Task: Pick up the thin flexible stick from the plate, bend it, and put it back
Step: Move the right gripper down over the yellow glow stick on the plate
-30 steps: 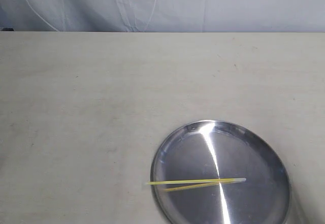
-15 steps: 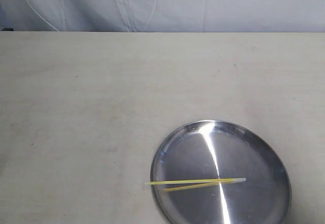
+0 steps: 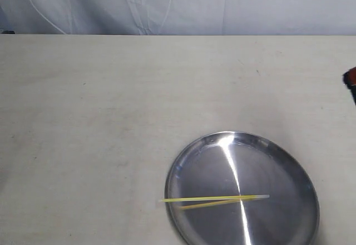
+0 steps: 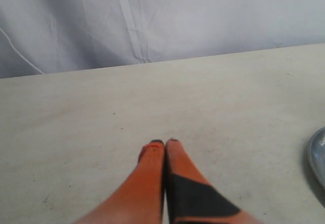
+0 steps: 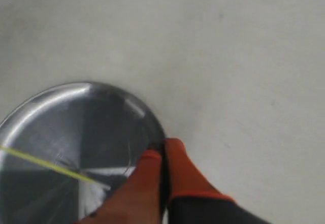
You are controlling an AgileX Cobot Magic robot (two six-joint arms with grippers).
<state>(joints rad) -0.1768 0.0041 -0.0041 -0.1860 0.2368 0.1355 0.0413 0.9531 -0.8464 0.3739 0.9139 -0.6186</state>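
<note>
Fingers (image 4: pixel 152 158) of left gripper (image 4: pixel 165 142) were pressed together, empty, above table (image 4: pixel 228 107). Right gripper (image 5: pixel 162 152) also closed, empty, near plate (image 5: pixel 101 117) rim. Thin flexible stick (image 3: pixel 214 199) lay across plate's near half, left end overhanging left rim.
</note>
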